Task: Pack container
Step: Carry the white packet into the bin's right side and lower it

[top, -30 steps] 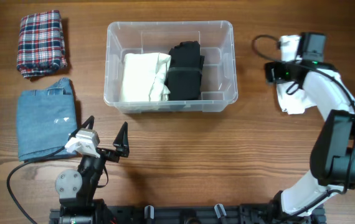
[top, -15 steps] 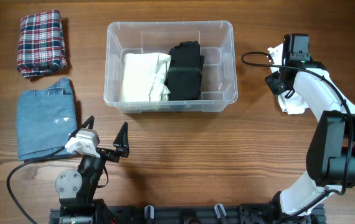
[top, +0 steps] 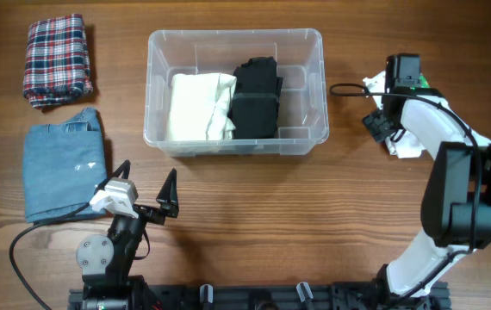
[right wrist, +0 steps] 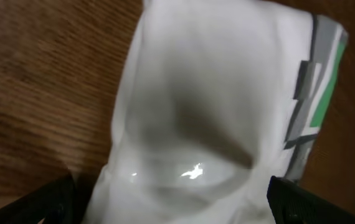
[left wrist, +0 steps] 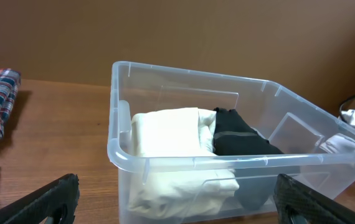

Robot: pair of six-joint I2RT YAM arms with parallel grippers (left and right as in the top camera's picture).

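Container [top: 228, 34], clear rigid plastic with rounded rim, at rear centre of the wood-grain bench [top: 314, 215], holds a soft folded cream garment [top: 198, 108] and a black garment [top: 256, 99] side by side; right hand [top: 383, 127] is spread open over a smooth white printed garment [right wrist: 215, 112] lying just right of it, apparently the next item to grasp; left hand [top: 150, 170] is open, empty, parked at the front.

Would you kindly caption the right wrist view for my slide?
Open right gripper straddling a white garment on the wooden table.
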